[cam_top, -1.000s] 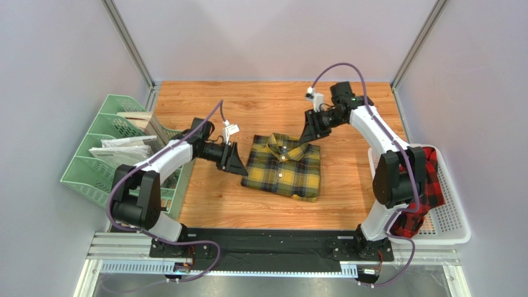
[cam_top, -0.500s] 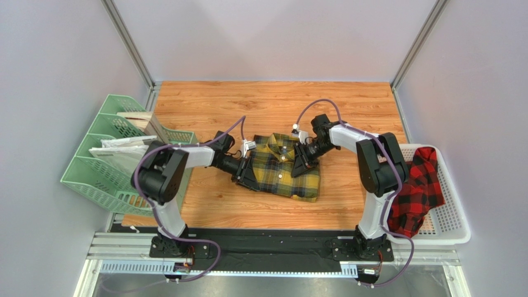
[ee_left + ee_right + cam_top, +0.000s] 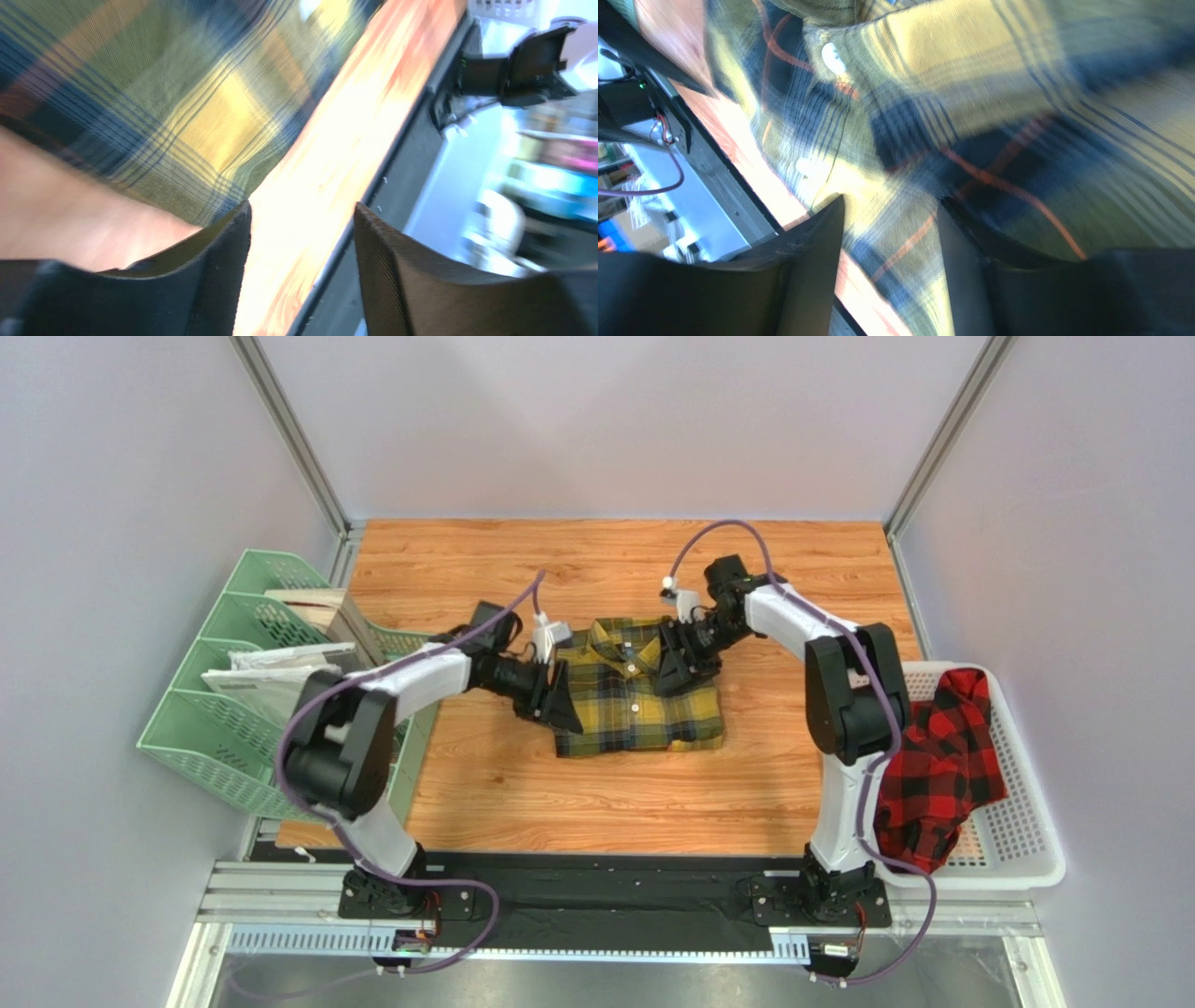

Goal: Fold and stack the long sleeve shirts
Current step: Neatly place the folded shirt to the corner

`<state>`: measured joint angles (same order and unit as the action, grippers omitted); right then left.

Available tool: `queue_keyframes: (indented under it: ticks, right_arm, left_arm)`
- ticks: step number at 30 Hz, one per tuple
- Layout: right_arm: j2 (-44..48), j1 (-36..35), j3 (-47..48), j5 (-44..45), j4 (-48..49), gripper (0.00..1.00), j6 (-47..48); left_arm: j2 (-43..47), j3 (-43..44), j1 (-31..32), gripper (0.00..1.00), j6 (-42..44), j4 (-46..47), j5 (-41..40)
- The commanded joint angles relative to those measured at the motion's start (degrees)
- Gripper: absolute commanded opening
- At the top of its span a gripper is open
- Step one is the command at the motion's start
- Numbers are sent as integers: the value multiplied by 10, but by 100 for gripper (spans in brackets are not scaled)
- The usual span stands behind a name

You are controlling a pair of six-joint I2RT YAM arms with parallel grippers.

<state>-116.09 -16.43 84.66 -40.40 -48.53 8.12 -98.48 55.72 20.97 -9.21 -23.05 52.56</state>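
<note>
Your yellow-and-black shirt (image 3: 638,693) lies folded in the middle of the worktop (image 3: 589,798), collar toward the far side. Left gripper (image 3: 557,707) is down low at the shirt's left edge. In its wrist view the jaws stand apart, with bare wood showing in the gap and the plaid edge just above the left finger. Right gripper (image 3: 683,661) sits at the shirt's far right corner, just beside the collar. The jaws are apart there too, and checked cloth and a little bare wood show in the gap. That view is blurred, so you can't tell whether the pads touch the fabric. Red-and-black shirt (image 3: 943,756) is crumpled in the white basket (image 3: 1031,854) at the right edge, spilling over its inner rim, well apart from the yellow one. Green rack (image 3: 211,714) stands at the left.
</note>
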Motion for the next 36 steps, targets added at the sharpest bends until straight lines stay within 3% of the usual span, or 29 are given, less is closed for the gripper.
queue_keyframes:
  ticks: [1,3,4,5,8,10,18,24,36]
  right_arm:
    - [148,9,-27,45,29,71,-35]
    - [204,-11,-51,129,54,89,-43]
    - [211,-43,-53,161,56,91,-50]
    - [213,-64,-53,235,54,99,-58]
    - [205,-151,-47,353,63,100,-102]
    - [175,-196,-29,374,58,100,-131]
    - [-5,-222,43,444,39,100,-183]
    - [-70,-166,81,434,18,99,-130]
    - [-169,116,260,337,-102,99,142]
  left_arm:
    - [145,81,-5,71,76,-65,-166]
    - [159,118,-8,78,72,-84,-196]
    - [167,132,-11,84,69,-92,-219]
    - [172,145,-11,99,66,-97,-232]
    - [178,209,-22,99,60,-121,-270]
    - [174,230,-29,99,67,-131,-285]
    - [180,245,-50,99,91,-144,-284]
    - [183,234,-70,99,111,-170,-265]
    - [145,260,-81,99,143,-222,-255]
